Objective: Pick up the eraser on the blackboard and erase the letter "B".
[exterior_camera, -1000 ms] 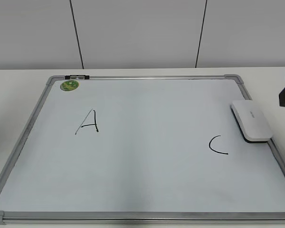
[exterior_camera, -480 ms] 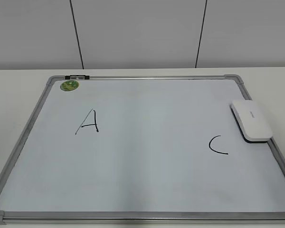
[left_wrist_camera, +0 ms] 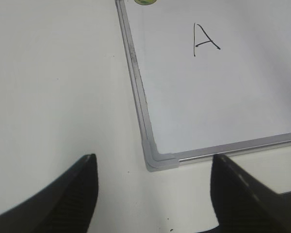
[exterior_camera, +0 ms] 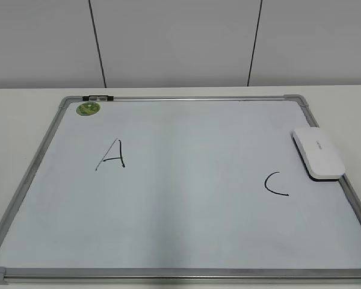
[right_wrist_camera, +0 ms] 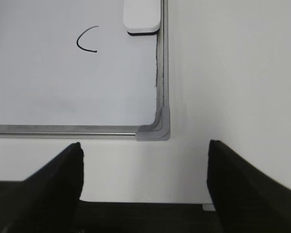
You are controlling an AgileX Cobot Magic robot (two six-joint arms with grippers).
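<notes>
change since one second back: a dark arm part then at the right edge of the exterior view is gone; half a second back it had already left, and the board and its contents lie unchanged

left gripper [left_wrist_camera: 153, 194]: seen in its wrist view only; two black fingers [left_wrist_camera: 68, 199] spread wide, nothing between them; hangs above the bare table [left_wrist_camera: 53, 87], off the blackboard's near left corner cap [left_wrist_camera: 157, 158]

right gripper [right_wrist_camera: 143, 187]: seen in its wrist view only; two black fingers [right_wrist_camera: 247, 189] spread wide, holding nothing; hangs above the table just off the near right corner cap [right_wrist_camera: 157, 128]

blackboard [exterior_camera: 180, 274]: one; white writing surface, silver frame, grey corner caps; lies flat on the white table

eraser [exterior_camera: 317, 153]: one; white block with a thin dark underside; rests on the board against the right frame rail, just up and right of the "c", touched by neither gripper

letters: two in all; one black "a" [exterior_camera: 112, 155] on the left half, one black "c" [exterior_camera: 275, 183] on the right half; the stretch of board between them is plain white and the letter "b" cannot be made out

sticker [exterior_camera: 88, 108]: one; round, green, at the far left corner

clip [exterior_camera: 98, 97]: one; small, dark and silver, on the far frame rail beside the sticker
</notes>
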